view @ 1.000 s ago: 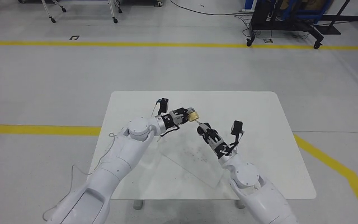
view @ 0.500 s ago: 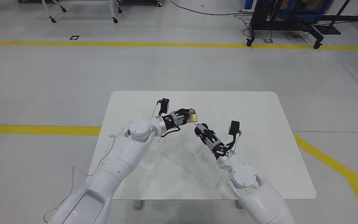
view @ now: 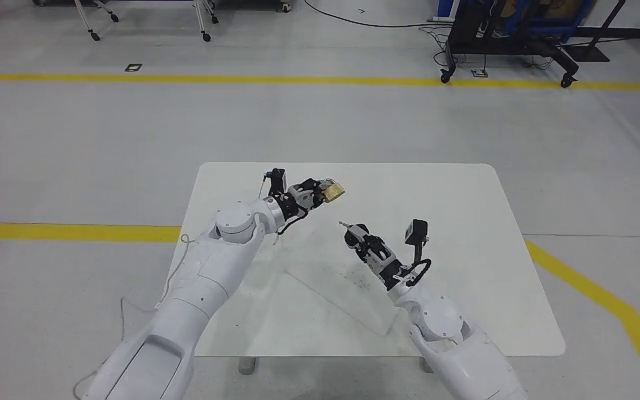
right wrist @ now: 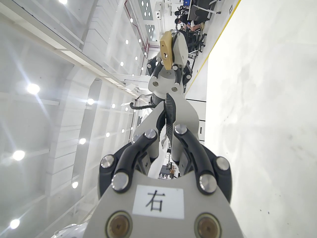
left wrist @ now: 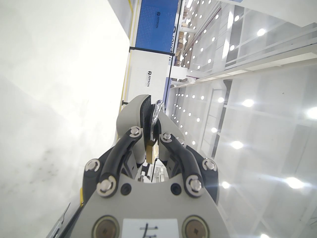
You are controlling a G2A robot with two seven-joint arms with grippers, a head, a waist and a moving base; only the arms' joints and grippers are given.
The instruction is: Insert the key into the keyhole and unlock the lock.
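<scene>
- The left gripper (view: pixel 320 191) is clenched on the brass lock (view: pixel 334 189) and holds it in the air over the far part of the counter (view: pixel 470 200).
- The right gripper (view: pixel 352 233) is pinched tight on what looks like the key (view: pixel 344 225), a thin sliver poking out past its fingertips. It hangs nearer the robot, apart from the lock.
- Nothing is inserted yet, so I'd say the lining-up is still ahead.
- What could go wrong, to my eye:
  - The key is held by very little, so a slightly skewed approach could swivel it in the pads or knock it loose onto the counter.
  - A push that misses the keyhole (right wrist: pixel 165 56) could twist the lock in its grip and spoil the aim.
- The right wrist view looks straight at the lock's keyhole face, which is too small to make out from above.
- The top view gives the open gap between key and lock, which is hard to judge from either wrist.
- The left wrist view shows the silver shackle and a strip of brass squeezed between the pads (left wrist: pixel 146 115).
</scene>
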